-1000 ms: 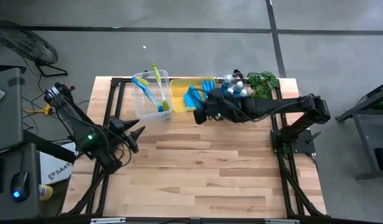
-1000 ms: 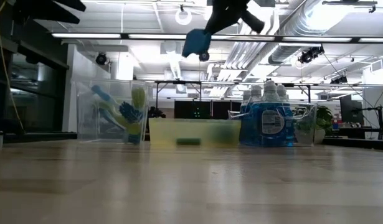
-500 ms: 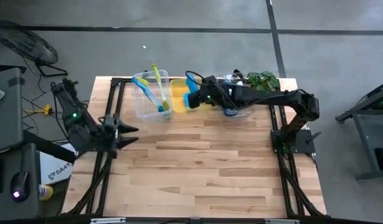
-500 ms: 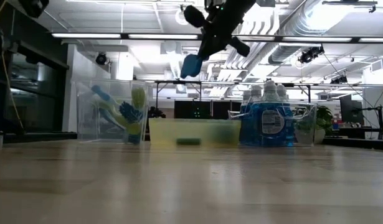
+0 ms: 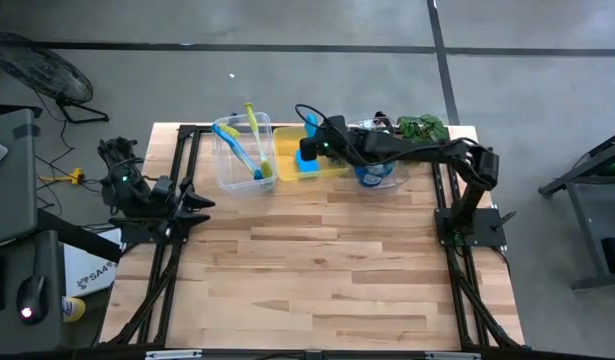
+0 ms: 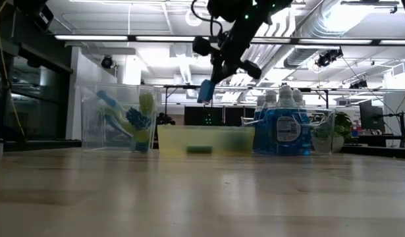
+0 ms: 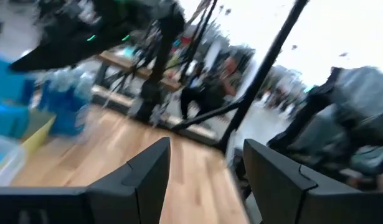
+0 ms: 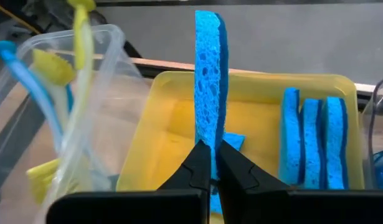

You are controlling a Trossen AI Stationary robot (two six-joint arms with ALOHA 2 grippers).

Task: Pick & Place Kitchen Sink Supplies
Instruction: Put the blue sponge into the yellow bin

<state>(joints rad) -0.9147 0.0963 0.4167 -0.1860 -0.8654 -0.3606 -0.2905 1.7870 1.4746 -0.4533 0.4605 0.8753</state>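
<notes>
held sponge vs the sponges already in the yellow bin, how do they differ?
The held sponge is pinched on edge by the right gripper, above the yellow bin; the three binned sponges stand side by side inside it, at one end, ungripped. Shared: blue, flat, porous.

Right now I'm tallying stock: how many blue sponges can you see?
5. One held sponge is pinched upright in the right gripper above the yellow bin; three standing sponges and one flat sponge sit inside. More may be hidden.

Wood table [image 5: 317, 270]: clear brush bin [image 5: 242, 160], yellow bin [image 5: 287, 160], clear bottle bin [image 5: 387, 178], plant [image 5: 424, 128] along far edge.
</notes>
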